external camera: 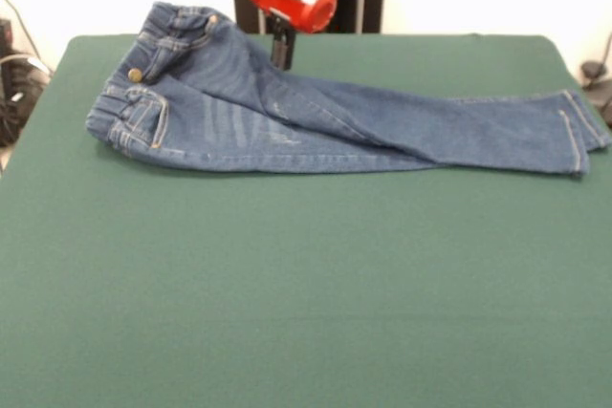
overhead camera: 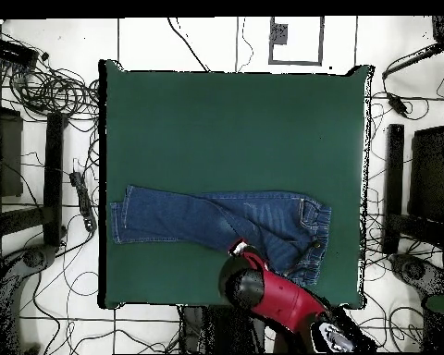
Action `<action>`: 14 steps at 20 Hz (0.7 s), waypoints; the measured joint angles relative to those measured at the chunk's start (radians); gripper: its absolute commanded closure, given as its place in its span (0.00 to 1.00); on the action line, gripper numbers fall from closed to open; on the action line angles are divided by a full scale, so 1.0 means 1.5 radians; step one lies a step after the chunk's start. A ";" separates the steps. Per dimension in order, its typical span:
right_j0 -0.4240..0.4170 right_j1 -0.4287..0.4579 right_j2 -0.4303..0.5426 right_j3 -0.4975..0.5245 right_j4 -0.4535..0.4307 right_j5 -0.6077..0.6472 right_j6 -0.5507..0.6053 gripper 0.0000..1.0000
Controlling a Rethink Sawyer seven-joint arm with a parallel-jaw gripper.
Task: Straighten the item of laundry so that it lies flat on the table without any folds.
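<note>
Jeans [external camera: 316,121], one pair, folded leg over leg on the table [external camera: 287,284], long axis running across it, waistband bunched at one end; gripper [external camera: 282,50] at their far edge near that waistband, grip state indeterminable.

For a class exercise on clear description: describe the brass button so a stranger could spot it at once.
Start at the wide dark green felt table; on it lies a small pair of blue denim jeans. At the bunched waistband end sits the round brass button, the only shiny metal spot among orange stitching.
</note>
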State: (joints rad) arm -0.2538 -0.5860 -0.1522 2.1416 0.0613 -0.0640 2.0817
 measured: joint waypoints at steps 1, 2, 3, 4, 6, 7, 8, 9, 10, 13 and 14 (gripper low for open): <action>-0.001 -0.003 -0.001 0.002 0.010 0.000 0.001 1.00; -0.002 -0.005 -0.001 0.004 0.019 0.000 0.001 1.00; -0.003 -0.007 -0.001 0.007 0.028 0.000 0.002 1.00; -0.004 -0.008 -0.001 0.010 0.036 0.000 0.002 1.00; -0.004 -0.011 -0.001 0.022 0.059 -0.003 0.007 1.00; -0.003 -0.011 -0.001 0.027 0.067 -0.004 0.010 1.00; 0.001 -0.012 -0.001 0.040 0.087 -0.011 0.020 1.00; 0.002 -0.012 -0.001 0.045 0.093 -0.014 0.025 1.00; 0.003 -0.013 -0.001 0.049 0.098 -0.018 0.031 1.00; 0.005 -0.013 -0.001 0.075 0.125 -0.040 0.069 1.00; 0.005 -0.013 -0.001 0.080 0.130 -0.044 0.079 1.00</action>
State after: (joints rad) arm -0.2466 -0.6049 -0.1533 2.2620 0.2570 -0.1305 2.2006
